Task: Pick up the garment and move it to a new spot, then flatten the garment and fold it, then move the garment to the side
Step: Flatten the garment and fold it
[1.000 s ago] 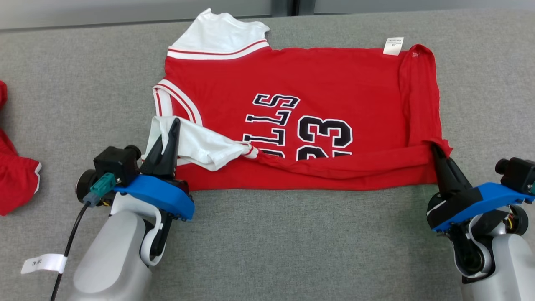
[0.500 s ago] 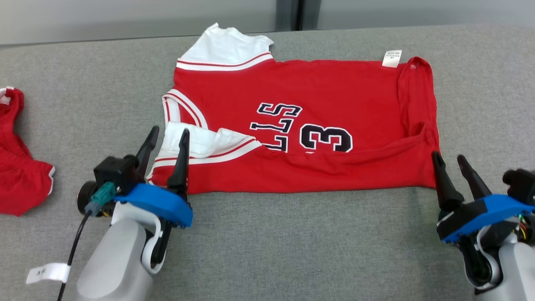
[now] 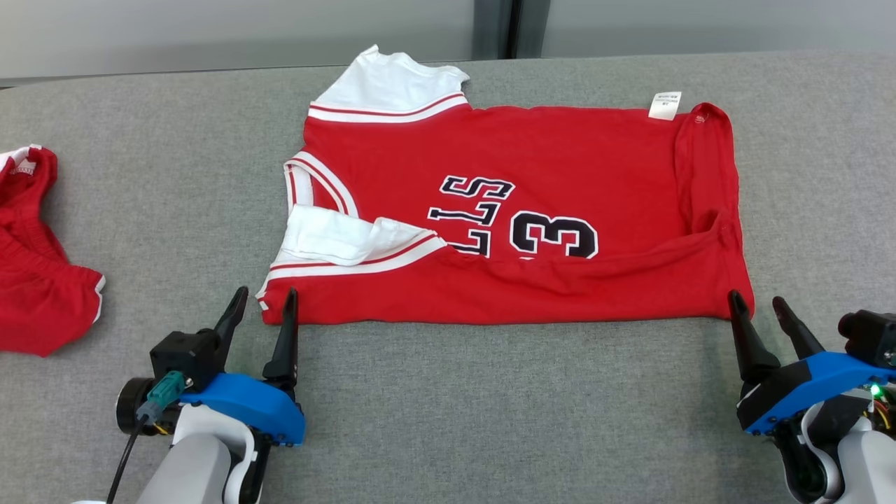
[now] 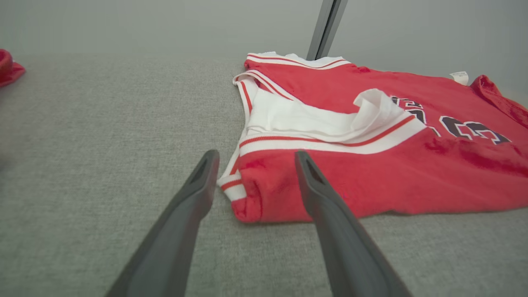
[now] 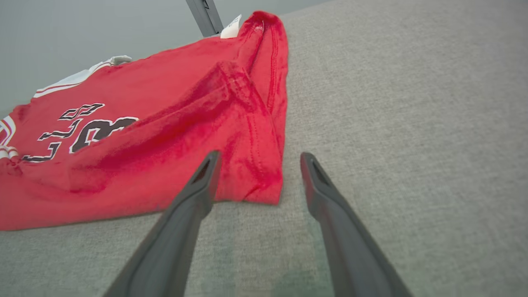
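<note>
The garment (image 3: 511,217) is a red jersey with white trim and black lettering, spread across the grey table with its near edge folded up over the print. My left gripper (image 3: 266,294) stands open just off the jersey's near left corner (image 4: 243,198), nothing between its fingers. At the near right corner (image 5: 255,181) my right gripper (image 3: 757,301) is open too, holding nothing. Each corner lies just ahead of its gripper's fingertips in the wrist views.
Another red garment (image 3: 35,280) lies at the table's left edge. A white label (image 3: 665,105) sticks out at the jersey's far right. The grey table (image 3: 490,406) runs wide in front of the jersey; a pale wall stands behind.
Both grippers went from shut on the jersey's lifted near edge to open, let it drop folded over, and drew back toward me. The camera also shifted slightly.
</note>
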